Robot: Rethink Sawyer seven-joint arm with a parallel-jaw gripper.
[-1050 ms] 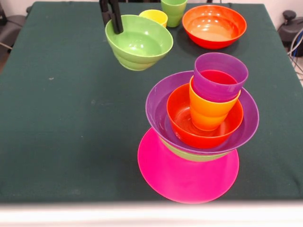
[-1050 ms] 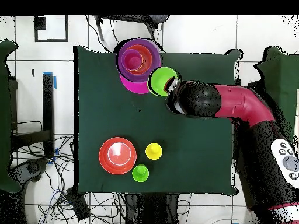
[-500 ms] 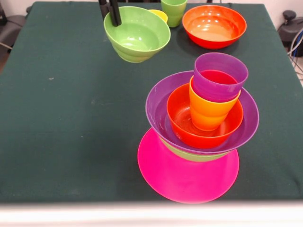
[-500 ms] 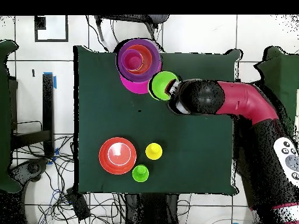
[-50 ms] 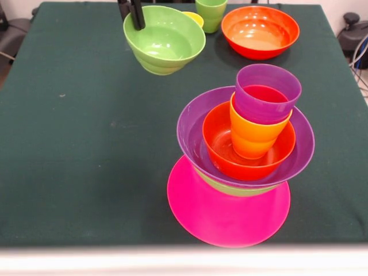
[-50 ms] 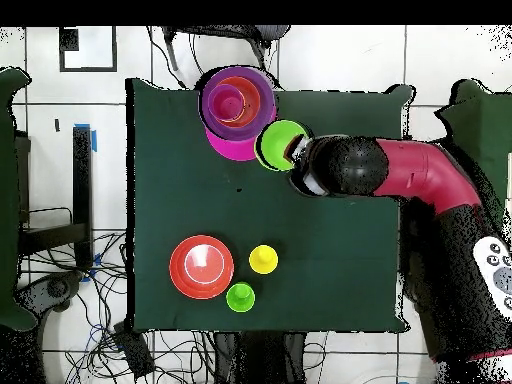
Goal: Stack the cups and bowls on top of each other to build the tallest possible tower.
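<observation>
The tower (image 5: 244, 161) stands on a wide pink plate (image 5: 227, 213), then a light green bowl, a purple bowl (image 5: 192, 123), an orange-red bowl (image 5: 218, 138), an orange cup (image 5: 253, 135) and a purple cup (image 5: 267, 92); from overhead it shows as the tower (image 6: 237, 103). My gripper (image 5: 131, 14) is shut on the rim of a small ribbed green bowl (image 5: 164, 40), held in the air left of and behind the tower. Overhead, the green bowl (image 6: 279, 145) hangs just beside the tower's pink base.
A second orange-red bowl (image 5: 260, 30) sits at the back right, seen overhead as a bowl (image 6: 202, 266). A light green cup (image 5: 211, 12) and a yellow cup (image 5: 195, 19) stand beside it; the yellow cup is partly hidden behind the held bowl.
The gripper has carried the green bowl higher in the front view and a little left, and the bowl is still tilted. Overhead, it has barely moved.
</observation>
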